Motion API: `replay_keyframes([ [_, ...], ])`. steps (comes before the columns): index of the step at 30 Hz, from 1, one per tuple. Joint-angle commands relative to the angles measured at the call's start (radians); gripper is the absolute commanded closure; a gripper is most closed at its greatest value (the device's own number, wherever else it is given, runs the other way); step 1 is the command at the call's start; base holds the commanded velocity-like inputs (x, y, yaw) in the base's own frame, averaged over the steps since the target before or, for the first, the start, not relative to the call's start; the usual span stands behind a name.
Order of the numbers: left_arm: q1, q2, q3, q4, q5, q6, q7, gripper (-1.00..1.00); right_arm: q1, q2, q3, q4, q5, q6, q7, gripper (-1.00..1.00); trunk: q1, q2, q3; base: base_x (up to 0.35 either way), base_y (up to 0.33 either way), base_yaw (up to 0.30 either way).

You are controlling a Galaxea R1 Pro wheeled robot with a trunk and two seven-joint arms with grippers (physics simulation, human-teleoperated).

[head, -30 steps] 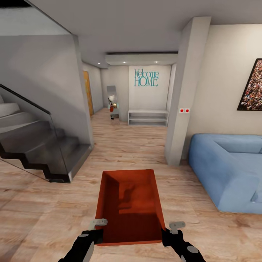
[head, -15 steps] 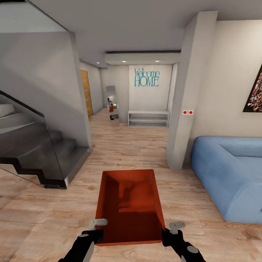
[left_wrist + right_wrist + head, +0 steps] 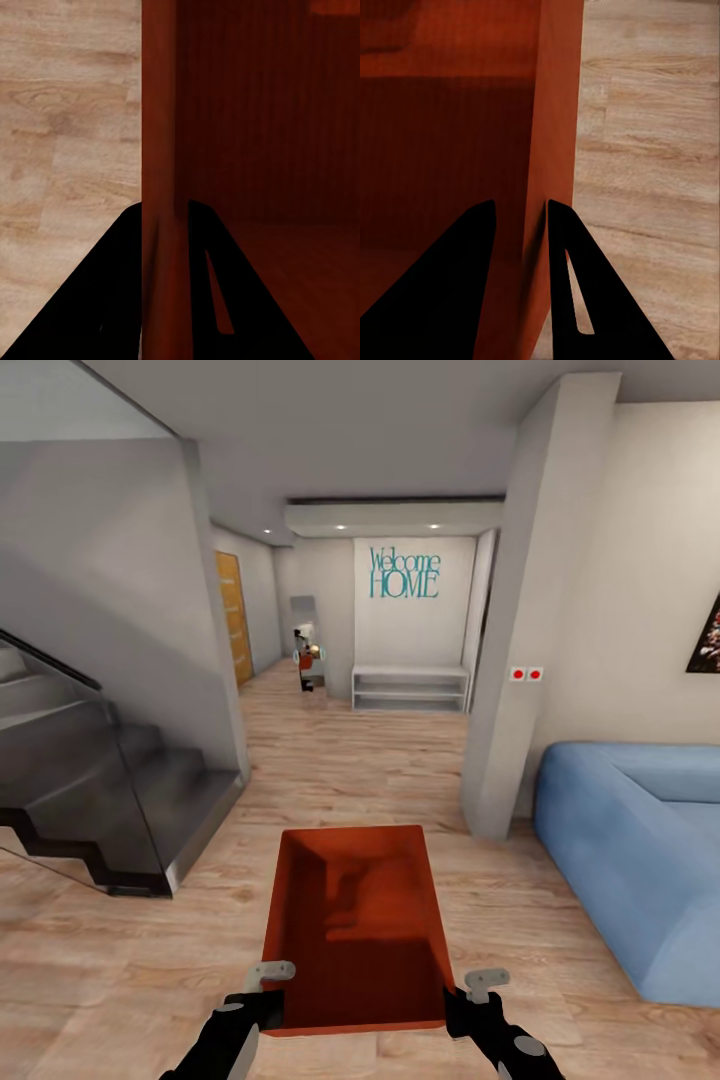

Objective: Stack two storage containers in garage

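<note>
One orange-red open-top storage container (image 3: 355, 925) hangs in front of me above the living room's wood plank floor (image 3: 120, 980), held level between both arms. My left gripper (image 3: 276, 980) is shut on its left wall near the near corner. My right gripper (image 3: 464, 988) is shut on the right wall. In the left wrist view the dark fingers (image 3: 112, 300) straddle the thin wall of the container (image 3: 262, 150), one inside and one outside. The right wrist view has the same pinch, fingers (image 3: 577, 292) on either side of the container (image 3: 435, 135) wall. The bin is empty.
A dark staircase with a glass rail (image 3: 110, 790) stands at the left. A white pillar (image 3: 530, 660) and a blue sofa (image 3: 640, 840) are at the right. Between them a hallway runs ahead to a white bench (image 3: 410, 687), a mirror (image 3: 308, 645) and a wooden door (image 3: 232, 615).
The whole view has shifted: stairs slide left, pillar and sofa slide right and grow, so the camera moved forward. The container and both grippers hold the same place in the picture.
</note>
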Motion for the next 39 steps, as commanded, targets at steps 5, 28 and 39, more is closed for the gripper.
replay_keyframes([
  [5, -0.001, 0.005, 0.027, -0.002, -0.029, 0.009, 0.014, 1.00, 0.000, -0.002, 0.015, -0.002, 0.012, 0.004, 0.003, 1.00, 0.001, -0.001, -0.001, 0.320, 0.000, 0.000],
  [28, -0.001, 0.005, 0.026, 0.007, -0.032, 0.008, 0.014, 1.00, 0.000, -0.002, 0.015, -0.002, 0.012, 0.004, 0.003, 1.00, 0.001, -0.001, -0.001, 0.321, 0.000, 0.000],
  [39, -0.001, 0.008, 0.027, 0.007, -0.033, 0.008, 0.014, 1.00, 0.000, -0.002, 0.015, -0.001, 0.012, 0.004, 0.003, 1.00, 0.001, -0.001, -0.001, 0.321, 0.000, 0.000],
])
